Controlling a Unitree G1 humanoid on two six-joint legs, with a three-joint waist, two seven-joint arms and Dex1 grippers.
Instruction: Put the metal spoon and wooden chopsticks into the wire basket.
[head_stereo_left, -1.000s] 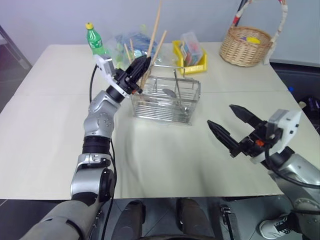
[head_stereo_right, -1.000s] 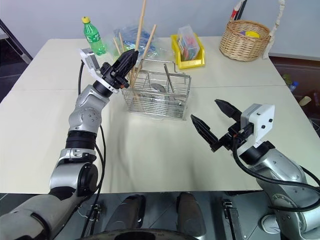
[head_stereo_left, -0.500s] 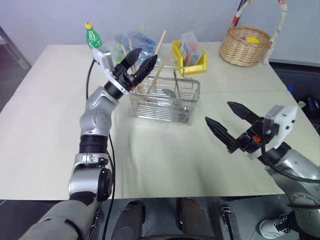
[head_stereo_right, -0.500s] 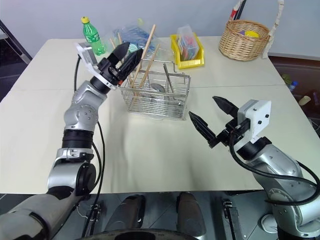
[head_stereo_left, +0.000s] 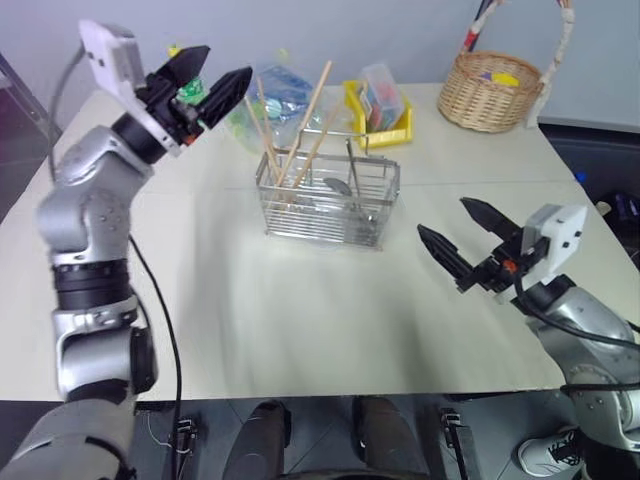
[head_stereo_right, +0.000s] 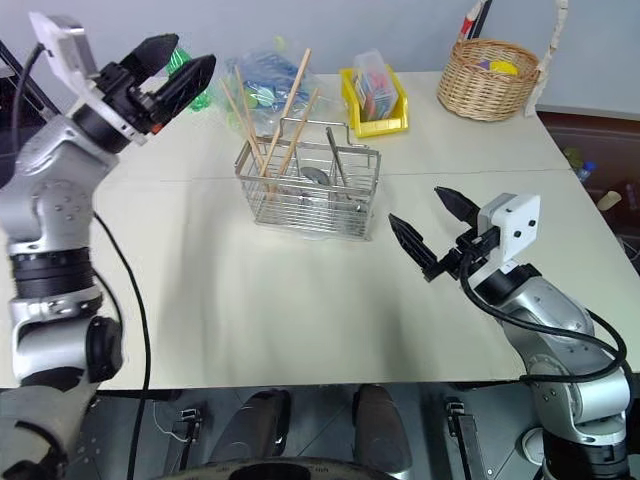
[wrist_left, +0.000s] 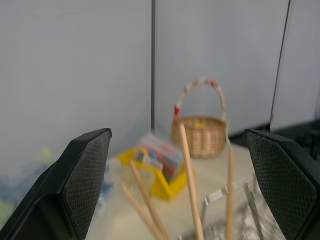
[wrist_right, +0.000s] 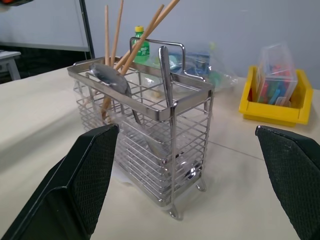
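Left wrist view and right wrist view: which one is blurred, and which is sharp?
Left wrist view: pale wooden chopsticks and round tan wicker basket look soft and blurred. Right wrist view: silver rectangular wire basket and shiny metal spoon are sharp.

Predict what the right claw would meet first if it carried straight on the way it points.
Probably the rectangular silver wire basket, centred between the open right claw fingers; bare table lies between, though depth is uncertain.

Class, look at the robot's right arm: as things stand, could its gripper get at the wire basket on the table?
Probably yes. The right gripper is open and points toward the wire basket, with only bare table between them. The chopsticks and spoon stand inside the basket, out of the way.
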